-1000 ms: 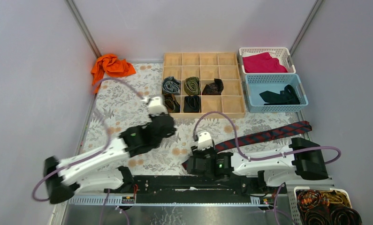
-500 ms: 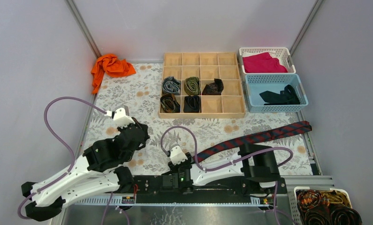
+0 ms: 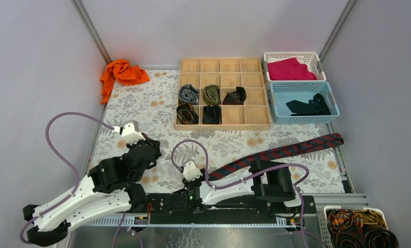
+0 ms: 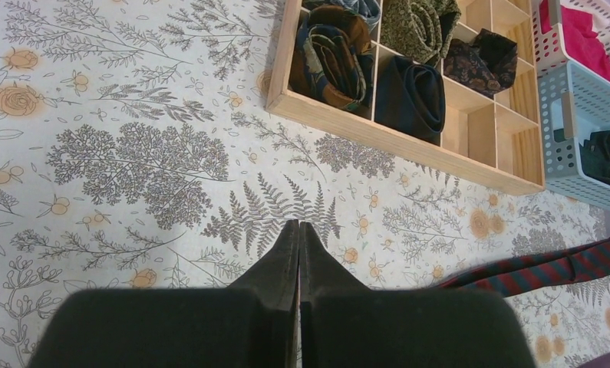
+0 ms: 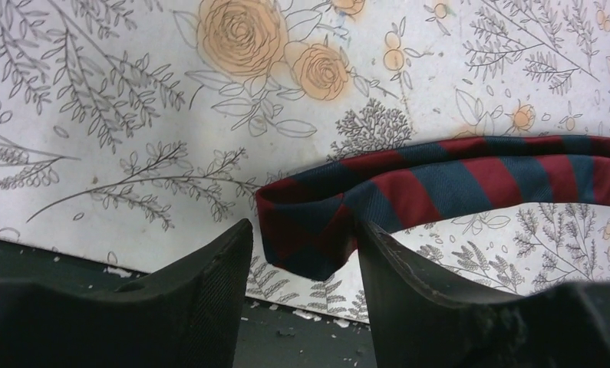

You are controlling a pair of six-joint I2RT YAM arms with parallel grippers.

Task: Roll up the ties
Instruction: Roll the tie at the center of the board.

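Both arms are back toward the near edge versus a second ago. The left end effector (image 4: 298, 226) has come off the wooden organizer (image 3: 225, 124) and is over bare floral surface (image 3: 141, 103). The right end effector (image 5: 303, 228) has slid left along the front edge to the near tip of the striped tie (image 3: 288, 150). The tie's far end is unmoved.

Right end effector: fingers apart at a medium gap, one on each side of the tie's folded-over tip. The tip lies flat on the surface between them; whether it touches the pads is unclear. The rest of the navy/red tie runs unrolled diagonally to the far right, ending near the blue basket (image 3: 275, 105).

Left end effector: fingers pressed together with nothing in them, above the surface and well apart from the tie.

The organizer is a 4x4 grid.
- Third row from the back: grey-blue coil (image 3: 188, 94), olive coil (image 3: 211, 94), dark patterned coil (image 3: 235, 95).
- Near row: brown coil (image 3: 187, 113), black coil (image 3: 211, 114).

The blue basket holds a loose black tie (image 3: 309, 106). The white basket (image 3: 268, 57) behind it holds a magenta cloth (image 3: 291, 70). An orange cloth (image 3: 121, 72) lies at the far left corner. A white bin (image 3: 348, 209) at the near right holds dark coiled items; I cannot tell what they are.
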